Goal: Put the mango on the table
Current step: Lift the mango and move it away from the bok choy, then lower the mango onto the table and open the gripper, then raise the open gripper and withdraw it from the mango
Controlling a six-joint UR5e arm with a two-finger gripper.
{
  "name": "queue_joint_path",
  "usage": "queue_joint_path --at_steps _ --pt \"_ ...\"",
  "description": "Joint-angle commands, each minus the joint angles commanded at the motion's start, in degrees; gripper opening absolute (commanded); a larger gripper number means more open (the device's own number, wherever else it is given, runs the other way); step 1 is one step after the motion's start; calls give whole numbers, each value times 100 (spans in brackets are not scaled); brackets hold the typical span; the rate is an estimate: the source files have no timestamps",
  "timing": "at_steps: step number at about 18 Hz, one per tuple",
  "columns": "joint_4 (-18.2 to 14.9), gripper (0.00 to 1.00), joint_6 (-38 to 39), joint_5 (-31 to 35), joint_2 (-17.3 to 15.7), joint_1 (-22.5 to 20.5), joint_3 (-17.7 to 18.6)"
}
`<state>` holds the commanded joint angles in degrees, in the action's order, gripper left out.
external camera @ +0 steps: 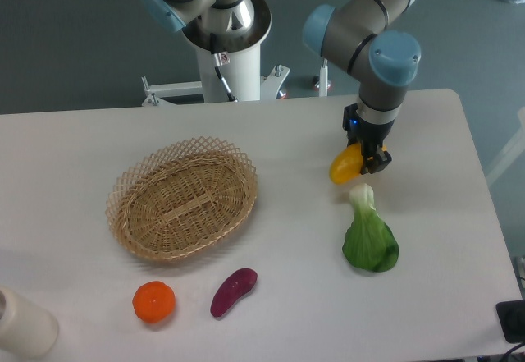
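Note:
The mango (345,166), yellow with an orange blush, hangs above the white table (295,313) toward its right rear. My gripper (366,158) is shut on the mango, gripping its right end from above, so the fruit sticks out to the left. The black fingers (377,162) are partly hidden behind the fruit. The mango is a few centimetres above the tabletop.
A green leafy vegetable (370,239) lies just in front of the gripper. An oval wicker basket (182,198) sits left of centre. A round orange fruit (154,302) and a purple vegetable (233,290) lie near the front. A cream cylinder (23,325) stands at the front left corner.

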<state>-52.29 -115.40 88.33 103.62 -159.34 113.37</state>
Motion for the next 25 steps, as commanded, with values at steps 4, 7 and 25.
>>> queue_joint_path --at_steps 4,7,25 --pt "0 100 17 0 -35 -9 141" --pt "0 100 88 9 -35 -9 141" --pt "-105 100 1089 -44 412 184 -1167"
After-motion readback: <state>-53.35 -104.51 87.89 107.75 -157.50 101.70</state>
